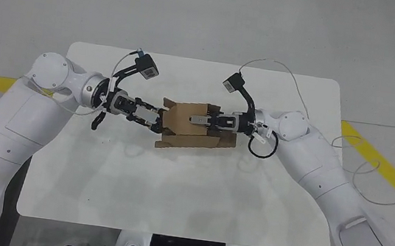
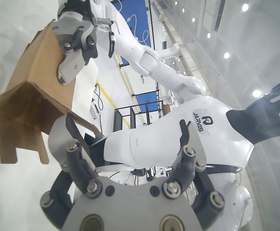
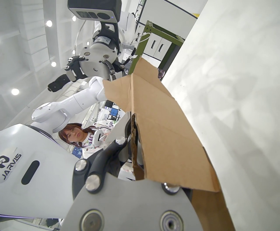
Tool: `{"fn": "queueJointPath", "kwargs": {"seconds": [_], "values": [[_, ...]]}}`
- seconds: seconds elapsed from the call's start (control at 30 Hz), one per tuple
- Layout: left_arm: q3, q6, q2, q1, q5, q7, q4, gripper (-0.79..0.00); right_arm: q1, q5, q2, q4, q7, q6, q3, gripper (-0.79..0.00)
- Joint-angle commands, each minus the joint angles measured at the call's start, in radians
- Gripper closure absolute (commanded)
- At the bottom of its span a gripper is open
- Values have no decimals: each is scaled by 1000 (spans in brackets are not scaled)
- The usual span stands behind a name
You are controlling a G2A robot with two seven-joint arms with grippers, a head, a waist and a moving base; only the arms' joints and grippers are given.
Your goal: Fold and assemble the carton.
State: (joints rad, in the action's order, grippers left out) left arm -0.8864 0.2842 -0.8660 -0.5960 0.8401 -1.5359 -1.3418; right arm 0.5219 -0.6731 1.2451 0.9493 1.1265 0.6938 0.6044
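The carton (image 3: 161, 135) – plain brown card – stands up from the right gripper (image 3: 133, 131); its ragged wall edge lies against the one finger (image 3: 119, 131) that shows, the other being hidden behind the card; at the carton's far flap sits the left gripper (image 3: 85, 76), fingers spread; the white table (image 3: 229, 87) runs alongside.

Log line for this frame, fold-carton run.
carton: partly opened | right gripper: shut on carton wall | left gripper: open, at carton flap
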Motion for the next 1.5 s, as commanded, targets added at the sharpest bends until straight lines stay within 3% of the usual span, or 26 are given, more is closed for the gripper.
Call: {"fn": "queueJointPath", "kwargs": {"seconds": [0.0,0.47,0.97,1.47], "values": [[12,0,-2,8,12,0,3,-785,-2,3,3,-4,-3,3,-3,0],[34,86,-19,29,-187,86,-59,-785,-4,13,21,-27,-4,4,-5,0],[33,52,-36,26,-214,91,-70,-785,0,27,28,-14,2,-2,8,0],[-55,-21,-34,19,-70,45,96,-785,25,44,-13,24,5,-5,84,0]]}}
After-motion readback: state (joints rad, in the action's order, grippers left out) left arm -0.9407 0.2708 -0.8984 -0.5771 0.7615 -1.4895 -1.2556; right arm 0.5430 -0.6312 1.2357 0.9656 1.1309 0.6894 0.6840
